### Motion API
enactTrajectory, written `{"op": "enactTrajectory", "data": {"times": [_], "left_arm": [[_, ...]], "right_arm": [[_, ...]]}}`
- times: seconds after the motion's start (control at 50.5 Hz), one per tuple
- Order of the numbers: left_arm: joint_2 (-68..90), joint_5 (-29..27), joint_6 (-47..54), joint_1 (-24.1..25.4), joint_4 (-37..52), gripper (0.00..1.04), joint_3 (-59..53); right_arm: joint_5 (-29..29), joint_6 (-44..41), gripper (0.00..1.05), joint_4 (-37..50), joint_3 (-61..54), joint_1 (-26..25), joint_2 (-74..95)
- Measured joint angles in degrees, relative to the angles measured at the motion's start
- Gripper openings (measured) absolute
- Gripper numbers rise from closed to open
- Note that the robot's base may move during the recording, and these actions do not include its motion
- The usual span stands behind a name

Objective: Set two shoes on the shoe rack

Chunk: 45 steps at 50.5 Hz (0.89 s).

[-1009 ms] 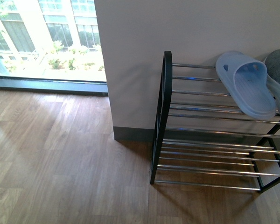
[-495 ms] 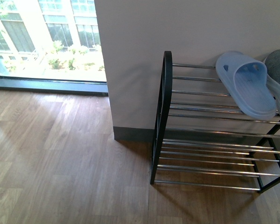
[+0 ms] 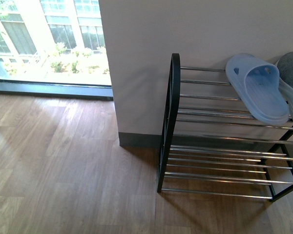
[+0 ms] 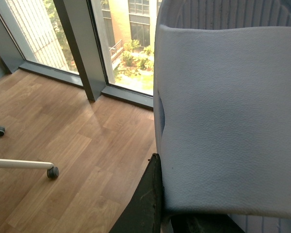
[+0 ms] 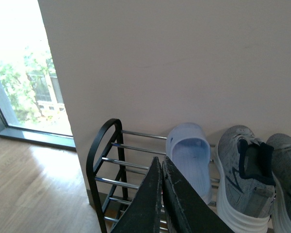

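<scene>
Standing against the white wall (image 3: 151,58) on the wood floor (image 3: 63,170): one black-framed shoe rack (image 3: 172,122) with chrome bars.

Lying on its top tier, counted in the right wrist view: three pieces of footwear side by side.
- One pale blue slipper (image 5: 188,158), nearest the rounded side loop, toe pointing at the wall.
- Two grey sneakers (image 5: 242,174), sitting just beside the slipper and touching one another, white soles down, dark lining showing. The farther one is being cut off by the picture's edge.

In the front view, showing only a grey sliver of one sneaker at the right border, next to the slipper.

Letting in bright daylight to the left of the wall: one floor-length window (image 3: 49,39).

Hovering in front of the rack, off the floor: the right gripper (image 5: 161,167). Pressing its two dark fingers (image 5: 148,204) flat against each other, clamped with nothing between them, tips pointing at the top tier near the slipper.

Hanging well away from the rack, beside another window: the left gripper (image 4: 153,194). Showing just one dark finger along the edge of a pale blue padded surface (image 4: 228,121) that fills most of that view. Not possible to tell whether clenched, released, or grasping.

Resting on the floor there: one white chair leg (image 4: 17,164) and two casters (image 4: 51,171).
</scene>
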Motion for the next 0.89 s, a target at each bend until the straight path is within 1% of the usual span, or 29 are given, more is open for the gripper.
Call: {"op": "enactTrajectory", "data": {"times": [0.158,0.811,0.831,0.89], "left_arm": [[0.0,0.02,0.0,0.0,0.0,0.02,0.0],[0.0,0.02,0.02,0.0,0.0,0.02,0.0],[0.0,0.02,0.0,0.0,0.0,0.02,0.0],[0.0,0.02,0.02,0.0,0.0,0.02,0.0]], "right_arm": [[0.0,0.0,0.02,-3.91,0.0,0.0,-3.93],[0.02,0.0,0.02,-15.43,0.0,0.0,-15.58],[0.02,0.0,0.02,-16.68,0.02,0.0,-16.72],[0.09,0.0,0.02,-24.09,0.02,0.0,-22.36]]}}
